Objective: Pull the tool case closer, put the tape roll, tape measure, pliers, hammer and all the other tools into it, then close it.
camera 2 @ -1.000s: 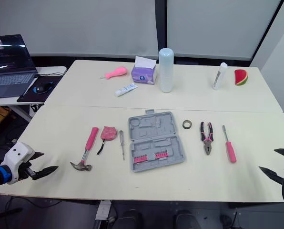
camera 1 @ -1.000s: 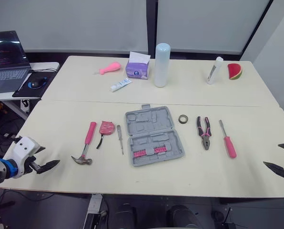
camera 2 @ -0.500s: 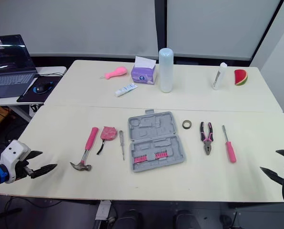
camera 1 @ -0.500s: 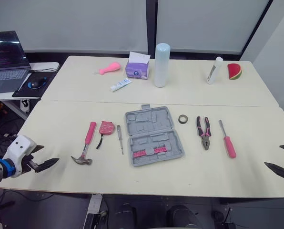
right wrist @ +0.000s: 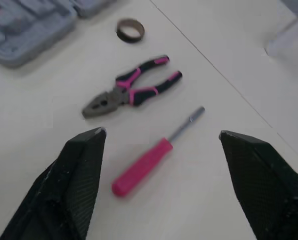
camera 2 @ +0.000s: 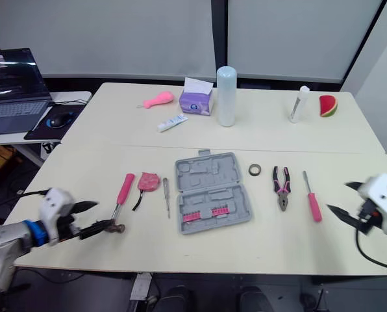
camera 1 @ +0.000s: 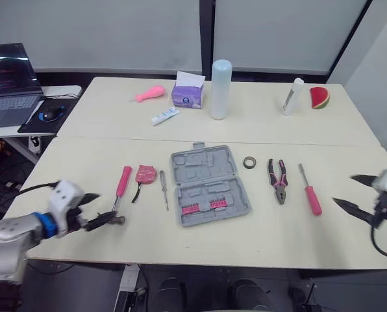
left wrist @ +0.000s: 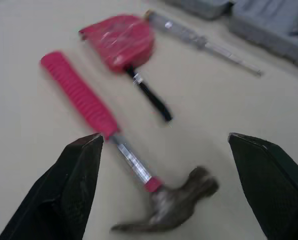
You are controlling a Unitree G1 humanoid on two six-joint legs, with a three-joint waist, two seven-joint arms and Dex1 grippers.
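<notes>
Both my claws are spread wide and hold nothing. The open grey plastic tool case (camera 1: 210,185) sits mid-way across the cream counter (camera 1: 83,162), and it looks no closer to me than the tools around it. At its nine o'clock lies the pink-handled claw hammer (left wrist: 116,152). My left claw (left wrist: 164,137) hangs low over the hammer's head end, with the steel neck between the fingers; I cannot tell whether a tip already brushes the head. The pink tape measure (camera 1: 145,173) and a thin clear-handled screwdriver (camera 1: 163,188) lie between hammer and case. My right claw (camera 1: 343,188) hovers at three o'clock of the pink-handled screwdriver (camera 1: 310,192), apart from it. The black-and-pink pliers (camera 1: 278,179) and dark tape roll (camera 1: 249,162) lie nearer the case. I judge this to be the reach for the first tools. Next, my left claw must settle lower, centre on the neck and close firmly, since the heavy head may tip the hammer.
</notes>
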